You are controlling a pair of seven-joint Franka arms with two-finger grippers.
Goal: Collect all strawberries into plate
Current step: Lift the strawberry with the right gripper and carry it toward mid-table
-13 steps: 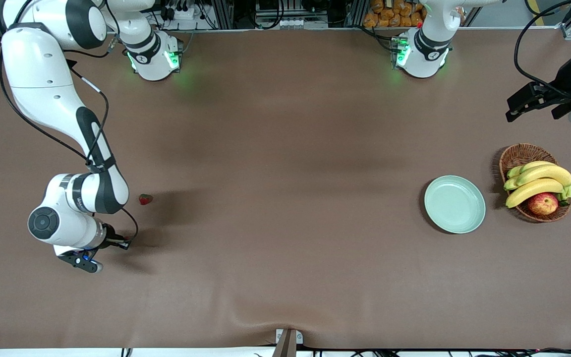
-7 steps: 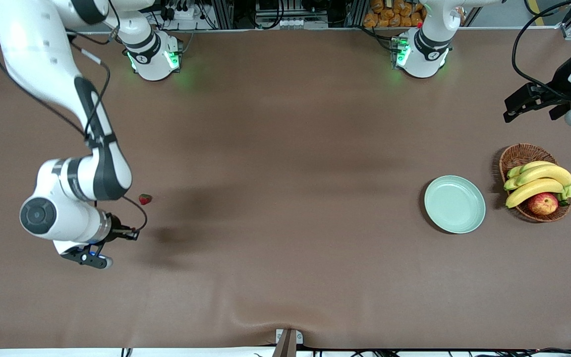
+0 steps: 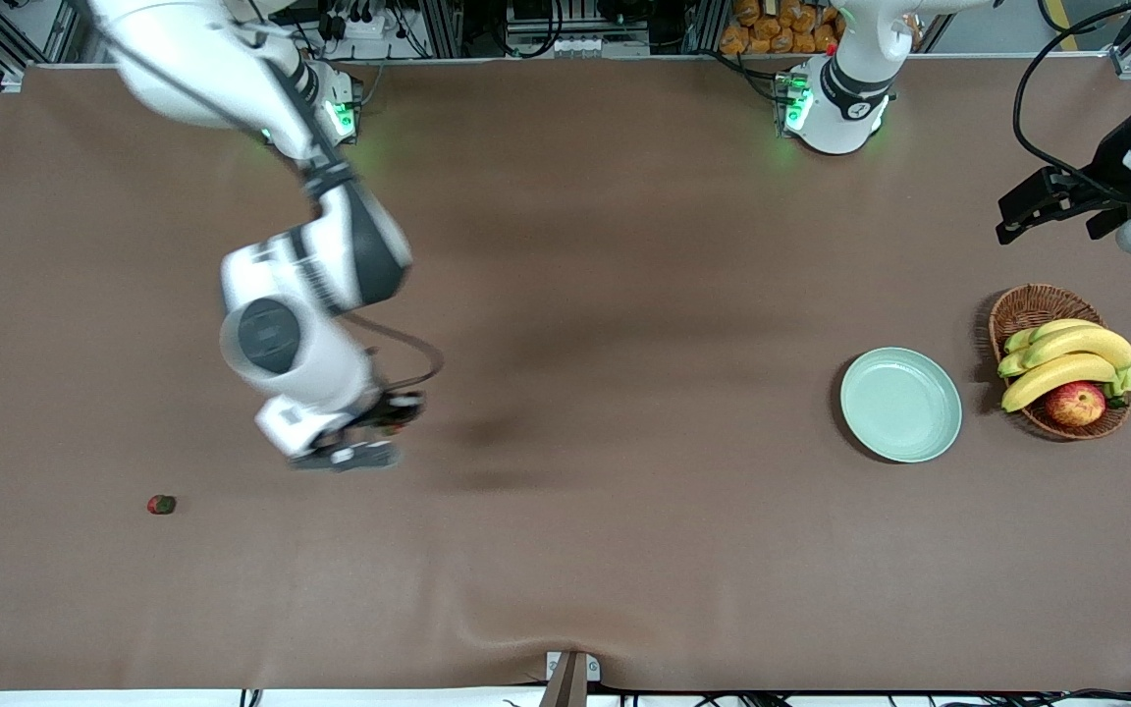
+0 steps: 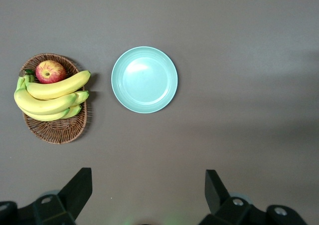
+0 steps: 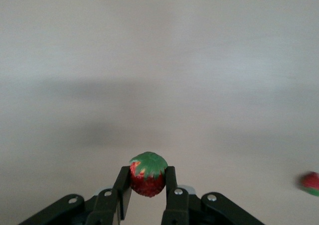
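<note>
Right claw (image 5: pixel 147 185), newly lifted mid-table, clamping strawberry (image 5: pixel 147 174); left claw (image 4: pixel 148 195) wide, fingertips in view.

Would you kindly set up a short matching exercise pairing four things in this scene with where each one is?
Things:
1. held strawberry
2. loose strawberry
3. apple
4. plate

Places:
A. in the basket with the bananas
B. beside the basket, empty
C. between the right gripper fingers
D. on the table, toward the right arm's end

Pairs: 1-C, 2-D, 3-A, 4-B
</note>
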